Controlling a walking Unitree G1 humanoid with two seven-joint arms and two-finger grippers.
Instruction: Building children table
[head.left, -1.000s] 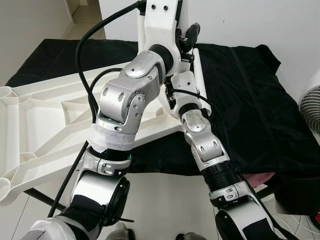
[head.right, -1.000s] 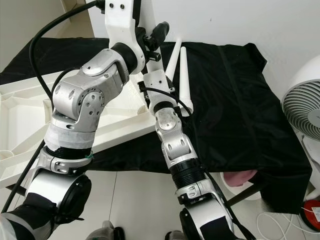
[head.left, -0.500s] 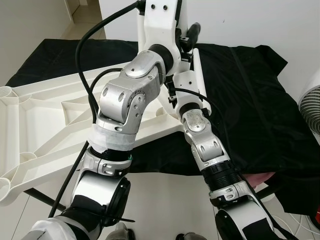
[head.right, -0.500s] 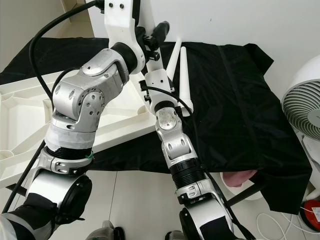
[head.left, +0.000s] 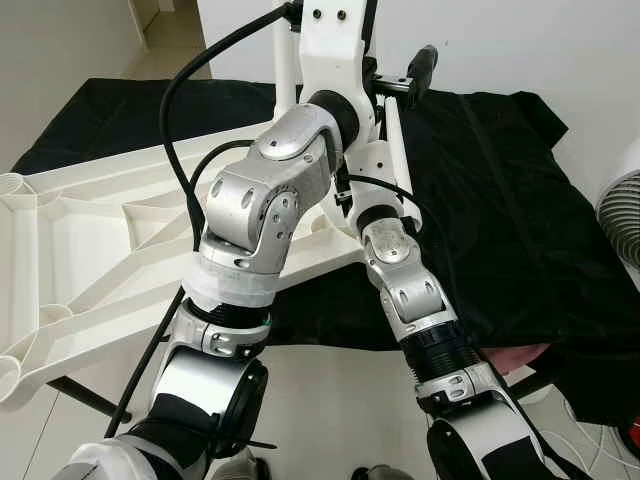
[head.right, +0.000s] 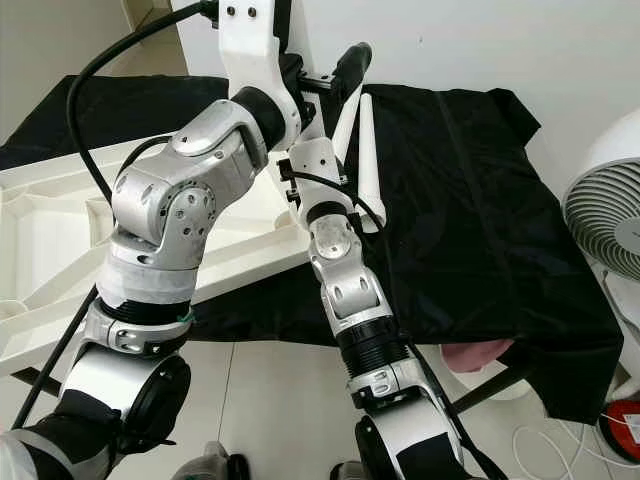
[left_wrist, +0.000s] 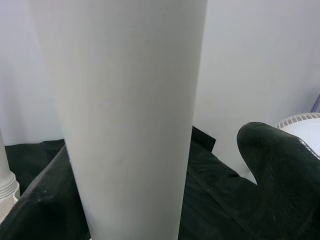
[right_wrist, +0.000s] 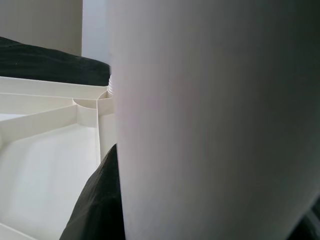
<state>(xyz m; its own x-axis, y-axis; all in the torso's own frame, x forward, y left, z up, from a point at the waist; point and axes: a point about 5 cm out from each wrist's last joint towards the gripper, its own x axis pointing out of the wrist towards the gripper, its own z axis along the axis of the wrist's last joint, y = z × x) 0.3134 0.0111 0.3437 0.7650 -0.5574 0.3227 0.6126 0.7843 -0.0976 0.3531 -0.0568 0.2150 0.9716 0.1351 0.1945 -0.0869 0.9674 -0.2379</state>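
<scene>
The white children's tabletop (head.left: 90, 230) lies upside down, ribs up, on a black cloth (head.left: 500, 200). A white table leg (head.right: 346, 112) slants up from the tabletop's right corner. My left arm is raised high, and my left gripper (head.right: 340, 72) stands open around the leg's upper part. One black finger (left_wrist: 280, 170) stands clear of the white tube (left_wrist: 130, 115). My right gripper (head.right: 305, 150) is down at the corner, shut on the leg (right_wrist: 215, 120) close to the tabletop's socket (right_wrist: 95, 107). A second white leg (head.right: 367, 160) lies on the cloth beside them.
A white fan (head.right: 610, 220) stands at the right, past the cloth's edge. A pink thing (head.right: 480, 355) shows under the cloth's front hem, and a red object (head.right: 622, 425) sits on the floor. A white wall runs behind.
My left gripper's black finger has swung up and to the right, away from the leg. The left elbow has shifted slightly right. The right arm has barely moved.
</scene>
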